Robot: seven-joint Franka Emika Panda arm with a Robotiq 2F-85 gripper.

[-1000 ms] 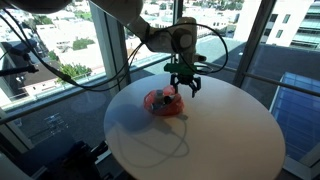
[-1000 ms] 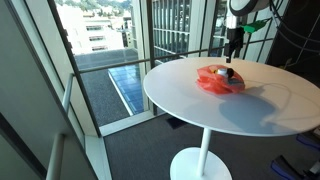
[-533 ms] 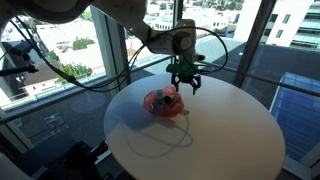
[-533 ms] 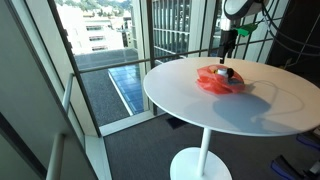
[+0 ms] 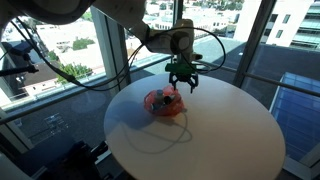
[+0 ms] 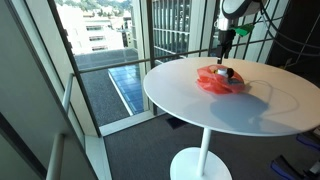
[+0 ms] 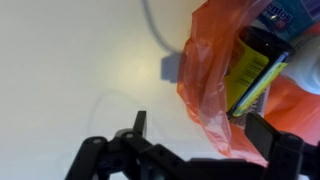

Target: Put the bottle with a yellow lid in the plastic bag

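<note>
- The round white table (image 5: 225, 135) stands by tall windows (image 5: 70, 45), with city rooftops outside; it shows in both exterior views (image 6: 215, 112).
- A red-orange plastic bag (image 5: 163, 105) lies crumpled on the table, towards the window side and away from the edge.
- The bottle (image 7: 255, 65) lies on its side inside the bag: in the wrist view its dark body and yellow label show, with orange plastic (image 7: 205, 75) folded along one flank and under it.
- I cannot make out the lid itself from here; that end of the bottle is blurred.
- In an exterior view the bottle shows only as a small dark lump (image 6: 228, 72) on top of the bag (image 6: 218, 84).
- The pincer (image 5: 182, 86) hangs above the bag, pointing straight down and clear of the plastic.
- Its jaws are spread wide with nothing between them; the wrist view shows the two dark fingers (image 7: 138, 126) set well apart over bare table (image 7: 80, 60) and the edge of the bag.
- From the side the pincer (image 6: 226, 52) sits over the far part of the bag, near the bottle.
</note>
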